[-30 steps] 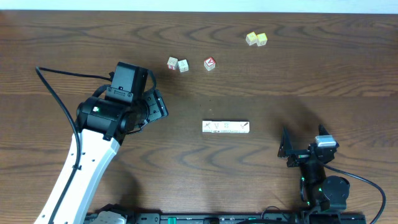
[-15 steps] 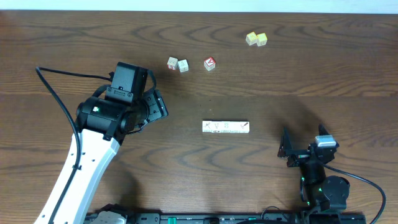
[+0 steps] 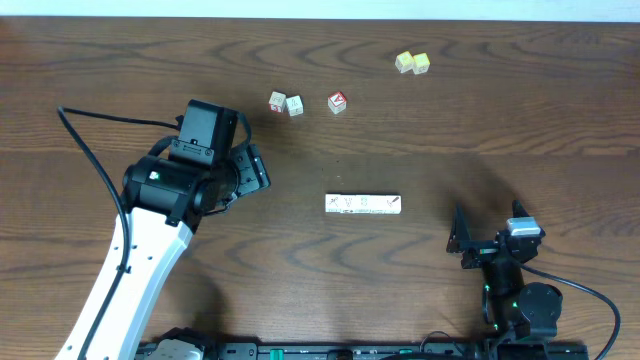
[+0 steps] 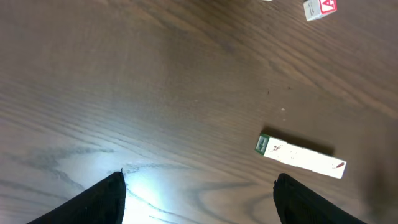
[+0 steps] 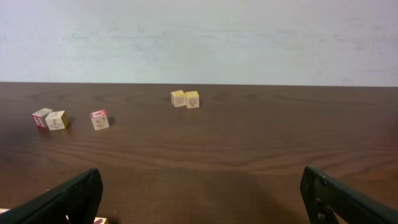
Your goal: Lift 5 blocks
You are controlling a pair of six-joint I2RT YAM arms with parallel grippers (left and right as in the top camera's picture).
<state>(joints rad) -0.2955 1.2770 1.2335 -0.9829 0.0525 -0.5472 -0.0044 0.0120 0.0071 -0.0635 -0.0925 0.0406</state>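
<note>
Row of 5 blocks [image 3: 363,204] lies lengthwise left-right on tabletop [image 3: 520,120], between left tool [image 3: 256,168] and right tool [image 3: 488,215]; both wide open, empty, neither clearly nearer.

blocks [image 5: 99,220] cut off below, marks illegible

The dark brown wooden tabletop [image 3: 520,120] carries a tight row of small whitish cubes [image 3: 363,204] mid-surface. Toward the far edge sit two pale wooden cubes [image 3: 278,101], a red-faced cube [image 3: 337,102] and two touching pale yellow cubes [image 3: 404,62].
</note>
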